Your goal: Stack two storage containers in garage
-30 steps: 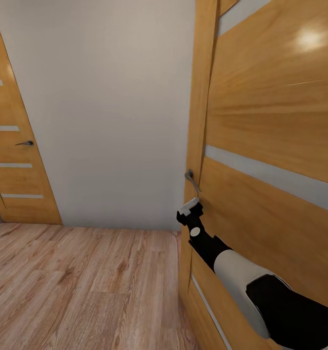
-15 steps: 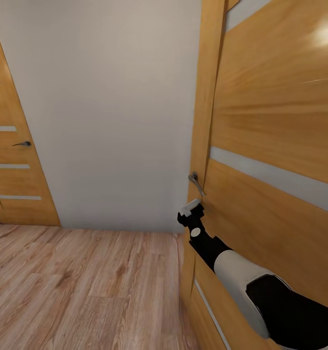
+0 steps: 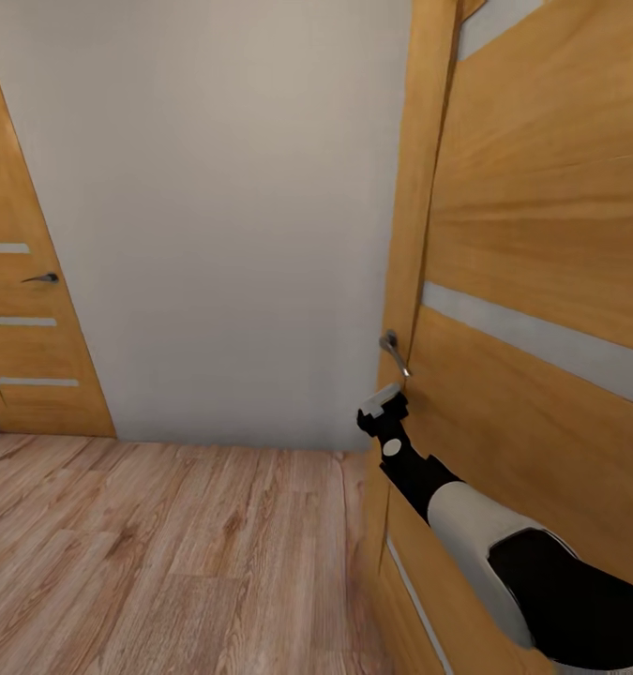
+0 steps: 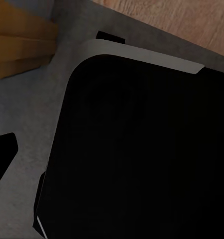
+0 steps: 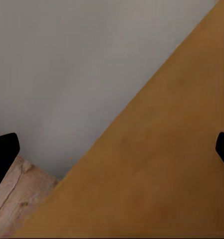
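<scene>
while the right gripper (image 3: 382,401) hangs just below the metal door handle (image 3: 394,352) of the near wooden door (image 3: 541,234), it sits close against the door's edge without clearly touching the lever. from the head view the gripper's pale tip points up toward the handle, and the black and white right arm (image 3: 466,525) runs back from it, low across the door's face, toward the camera. in the right wrist view two dark fingertips (image 5: 2,154) stand at opposite edges of the picture with a wide gap between them, so the jaws are spread and nothing is held; between them lie the plain orange-brown door surface (image 5: 157,179), the grey-white wall (image 5: 82,64) and a corner of light wood plank floor (image 5: 15,199). the near door carries pale glazed strips (image 3: 532,342) across its panels. the grey-white wall (image 3: 213,216) runs away from the handle's side of the door. a second wooden door (image 3: 25,309) of the same kind stands at the far end of that wall, with its own small dark handle (image 3: 42,277). the plank floor (image 3: 166,553) spreads from the foot of the near door out to the wall and the far door. the left wrist view shows a large black rounded-corner panel (image 4: 142,149) on a grey surface, with a dark fingertip (image 4: 2,152) at one edge; how far that gripper is open cannot be told. neither container can be placed from these pictures.
</scene>
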Controlling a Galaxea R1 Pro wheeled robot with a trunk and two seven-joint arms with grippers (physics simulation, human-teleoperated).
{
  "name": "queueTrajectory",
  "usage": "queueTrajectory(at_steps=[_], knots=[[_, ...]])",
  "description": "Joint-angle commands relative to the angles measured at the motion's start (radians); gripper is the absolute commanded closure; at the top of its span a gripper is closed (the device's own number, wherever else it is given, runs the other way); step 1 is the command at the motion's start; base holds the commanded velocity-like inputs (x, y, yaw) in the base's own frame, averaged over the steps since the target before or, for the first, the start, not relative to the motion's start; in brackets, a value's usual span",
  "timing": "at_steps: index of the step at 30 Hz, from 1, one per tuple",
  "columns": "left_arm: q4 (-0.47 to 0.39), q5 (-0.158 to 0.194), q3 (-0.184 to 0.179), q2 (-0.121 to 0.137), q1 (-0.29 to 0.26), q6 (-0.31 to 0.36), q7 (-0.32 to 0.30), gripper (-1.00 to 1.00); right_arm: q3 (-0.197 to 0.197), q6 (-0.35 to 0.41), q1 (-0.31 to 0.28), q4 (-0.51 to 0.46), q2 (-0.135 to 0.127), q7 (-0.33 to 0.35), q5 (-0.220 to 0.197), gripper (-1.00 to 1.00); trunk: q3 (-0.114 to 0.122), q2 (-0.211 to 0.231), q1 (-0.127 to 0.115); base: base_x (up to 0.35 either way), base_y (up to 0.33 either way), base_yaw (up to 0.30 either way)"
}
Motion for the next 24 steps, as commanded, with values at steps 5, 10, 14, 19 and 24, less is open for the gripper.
queueTrajectory(at_steps=[5, 10, 14, 19, 24], knots=[[-0.001, 0.004, 0.001, 0.000, 0.000, -0.002, 0.000, -1.00, -0.022, -0.002, -0.001, -0.001, -0.077, -0.010, 0.006, -1.00, -0.001, -0.001, 0.000, 0.000, 0.000, 0.000], [-0.001, 0.004, 0.001, 0.000, 0.000, -0.002, 0.000, -1.00, -0.022, -0.002, -0.001, -0.009, -0.102, -0.011, 0.006, -1.00, -0.001, -0.001, 0.000, 0.000, 0.000, 0.000], [-0.001, 0.003, 0.000, 0.000, 0.000, -0.002, 0.000, -1.00, -0.025, -0.002, -0.001, -0.013, -0.119, -0.011, 0.006, -1.00, -0.001, -0.001, 0.000, 0.000, 0.000, 0.000], [-0.001, 0.004, 0.000, 0.000, 0.000, -0.003, 0.000, -1.00, -0.052, -0.002, -0.001, -0.016, -0.143, -0.012, 0.006, -1.00, -0.001, -0.001, 0.000, 0.000, 0.000, 0.000], [0.000, 0.004, 0.000, 0.000, 0.000, -0.003, 0.000, -1.00, -0.069, -0.002, -0.001, -0.018, -0.162, -0.012, 0.006, -1.00, -0.001, -0.001, 0.000, 0.000, 0.000, 0.000]])
